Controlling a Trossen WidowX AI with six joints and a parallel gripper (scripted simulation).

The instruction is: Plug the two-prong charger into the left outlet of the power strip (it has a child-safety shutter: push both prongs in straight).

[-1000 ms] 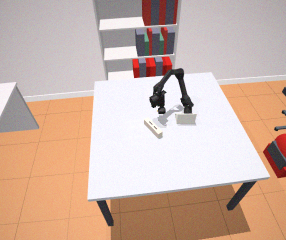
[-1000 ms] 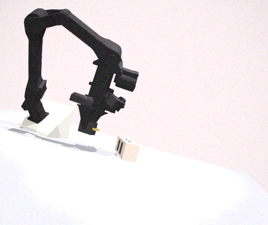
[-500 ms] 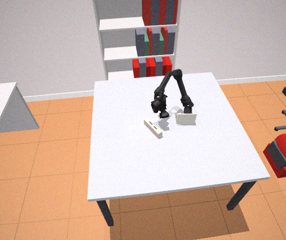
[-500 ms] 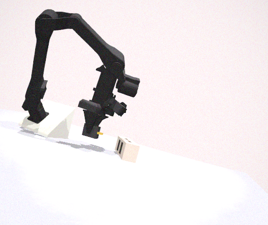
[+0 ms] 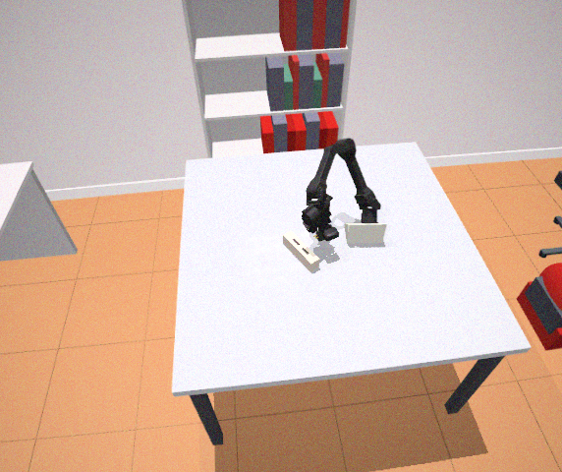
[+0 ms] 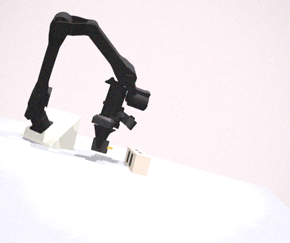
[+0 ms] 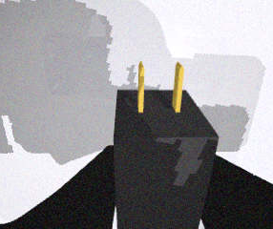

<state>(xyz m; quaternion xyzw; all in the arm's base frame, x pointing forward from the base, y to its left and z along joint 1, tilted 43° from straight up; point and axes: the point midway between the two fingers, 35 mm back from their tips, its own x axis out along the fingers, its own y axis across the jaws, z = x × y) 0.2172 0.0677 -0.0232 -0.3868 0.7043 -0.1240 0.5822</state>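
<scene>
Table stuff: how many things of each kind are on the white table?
Robot arm with tool: 1
Black charger, held in the tool: 1
Yellow prongs on the charger: 2
Cream power strip: 1
Pale base block under the arm: 1
Total, prongs not counted apart: 4

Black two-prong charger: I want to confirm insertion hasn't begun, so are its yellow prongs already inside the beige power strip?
No. The black charger's yellow prongs show bare beside the gripper, apart from the beige power strip.
</scene>
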